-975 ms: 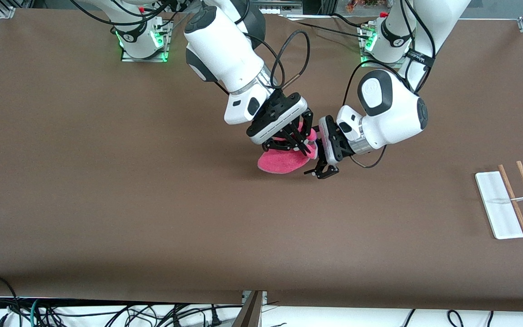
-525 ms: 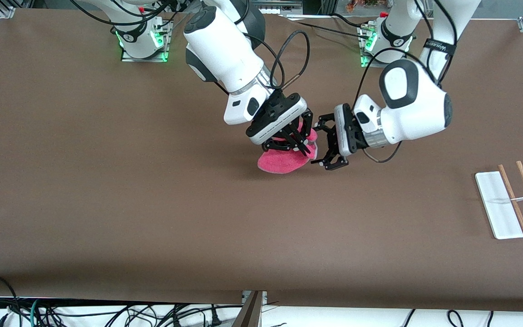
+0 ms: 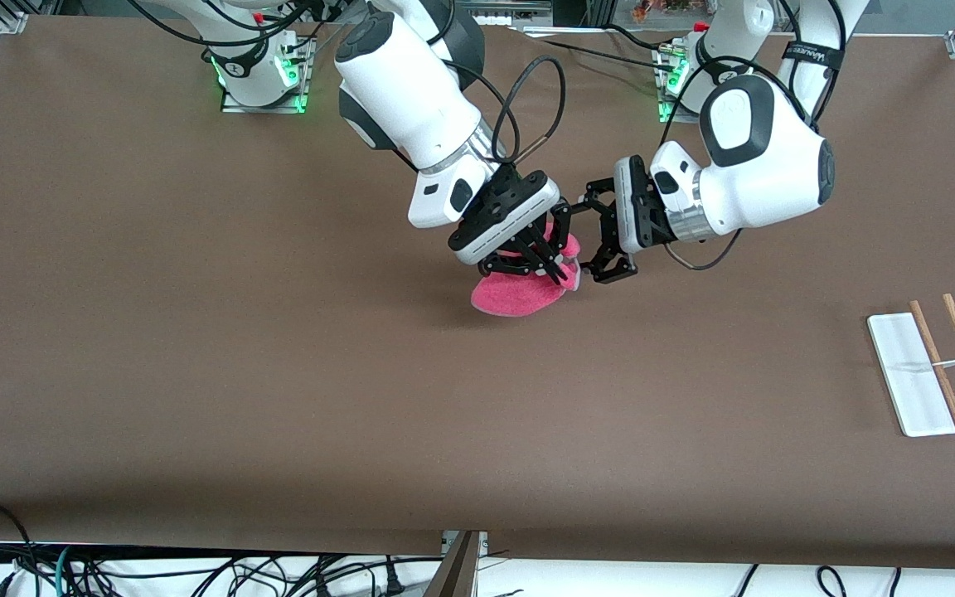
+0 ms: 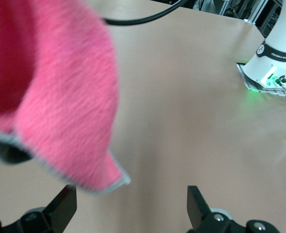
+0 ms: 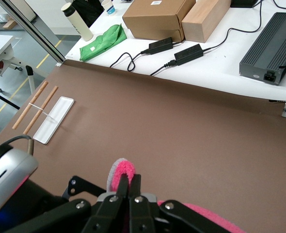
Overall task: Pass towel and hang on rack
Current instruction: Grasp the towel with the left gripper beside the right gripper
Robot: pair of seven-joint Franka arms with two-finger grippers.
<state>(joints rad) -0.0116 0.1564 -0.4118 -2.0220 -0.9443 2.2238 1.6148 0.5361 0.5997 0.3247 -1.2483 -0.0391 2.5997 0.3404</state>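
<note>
The pink-red towel hangs over the middle of the table from my right gripper, which is shut on its upper fold. In the right wrist view the shut fingers pinch the fold of the towel at the right gripper. My left gripper is open beside the towel, toward the left arm's end. In the left wrist view the towel fills one corner, its grey-edged tip just above one fingertip of the left gripper. The rack stands upright near the left arm's end of the table.
The rack's white base and wooden rods also show in the right wrist view. A black cable loop arches off the right arm. Off the table stand cardboard boxes, a green cloth and power bricks.
My left gripper has risen higher above the table and swung in beside the hanging towel, still open. The right gripper and the towel have stayed in place.
</note>
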